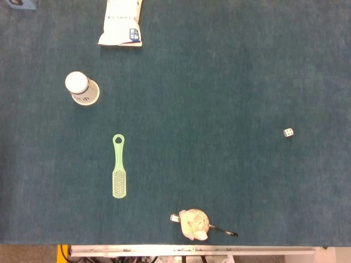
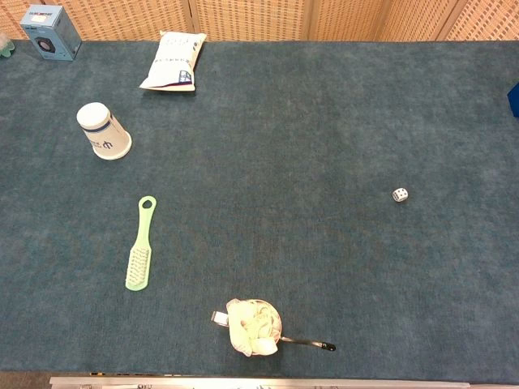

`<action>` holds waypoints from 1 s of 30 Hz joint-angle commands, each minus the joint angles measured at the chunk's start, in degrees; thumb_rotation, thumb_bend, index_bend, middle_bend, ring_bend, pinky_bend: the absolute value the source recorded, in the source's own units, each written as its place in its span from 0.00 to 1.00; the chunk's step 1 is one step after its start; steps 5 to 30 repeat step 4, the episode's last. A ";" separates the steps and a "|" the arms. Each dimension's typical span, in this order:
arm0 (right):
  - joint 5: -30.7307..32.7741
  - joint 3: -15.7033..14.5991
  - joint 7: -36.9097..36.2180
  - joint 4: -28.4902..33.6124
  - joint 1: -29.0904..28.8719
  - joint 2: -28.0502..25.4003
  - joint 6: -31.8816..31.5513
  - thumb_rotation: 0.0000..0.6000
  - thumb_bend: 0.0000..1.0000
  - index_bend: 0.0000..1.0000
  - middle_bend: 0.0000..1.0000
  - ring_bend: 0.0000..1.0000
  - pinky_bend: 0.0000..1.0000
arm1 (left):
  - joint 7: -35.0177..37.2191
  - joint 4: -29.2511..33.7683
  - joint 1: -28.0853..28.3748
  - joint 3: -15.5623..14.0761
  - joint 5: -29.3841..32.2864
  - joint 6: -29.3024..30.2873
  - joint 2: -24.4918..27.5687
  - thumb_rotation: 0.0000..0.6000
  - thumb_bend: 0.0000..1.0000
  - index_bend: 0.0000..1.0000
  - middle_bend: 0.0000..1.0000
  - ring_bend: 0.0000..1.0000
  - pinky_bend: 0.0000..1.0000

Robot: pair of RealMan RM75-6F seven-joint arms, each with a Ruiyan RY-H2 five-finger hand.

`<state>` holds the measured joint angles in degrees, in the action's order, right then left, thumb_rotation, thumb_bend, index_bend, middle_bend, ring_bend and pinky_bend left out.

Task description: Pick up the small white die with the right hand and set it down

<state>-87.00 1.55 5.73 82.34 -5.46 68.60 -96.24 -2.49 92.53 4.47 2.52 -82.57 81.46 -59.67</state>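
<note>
So we're on the blue felt table (image 2: 324, 121) with neither hand in either view, so we can't tell whether the fingers are spread, pressed together or pinching anything. Largest clutter sits well to the left: white snack bag (image 2: 172, 61), upside-down paper cup (image 2: 103, 131), green brush (image 2: 139, 254), all far from the small white die (image 2: 400, 194), which rests alone on bare felt toward the right side. If it still needs picking, we'd judge a straight top-down right-hand approach best, thumb and one finger closing on opposite faces, slowly, so it doesn't roll.
</note>
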 commanded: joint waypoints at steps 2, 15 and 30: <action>1.02 0.90 -2.59 -0.64 0.12 -0.88 1.69 1.00 0.45 0.34 0.33 0.30 0.42 | -0.51 -0.49 0.78 -0.05 0.81 -1.56 -0.49 1.00 0.20 0.36 0.25 0.18 0.31; 1.00 0.95 -3.10 -0.76 -0.01 -1.11 2.62 1.00 0.45 0.34 0.33 0.30 0.42 | -1.04 -0.60 1.08 -0.10 1.02 -2.13 -0.78 1.00 0.20 0.36 0.25 0.18 0.32; 1.00 0.95 -3.10 -0.76 -0.01 -1.11 2.62 1.00 0.45 0.34 0.33 0.30 0.42 | -1.04 -0.60 1.08 -0.10 1.02 -2.13 -0.78 1.00 0.20 0.36 0.25 0.18 0.32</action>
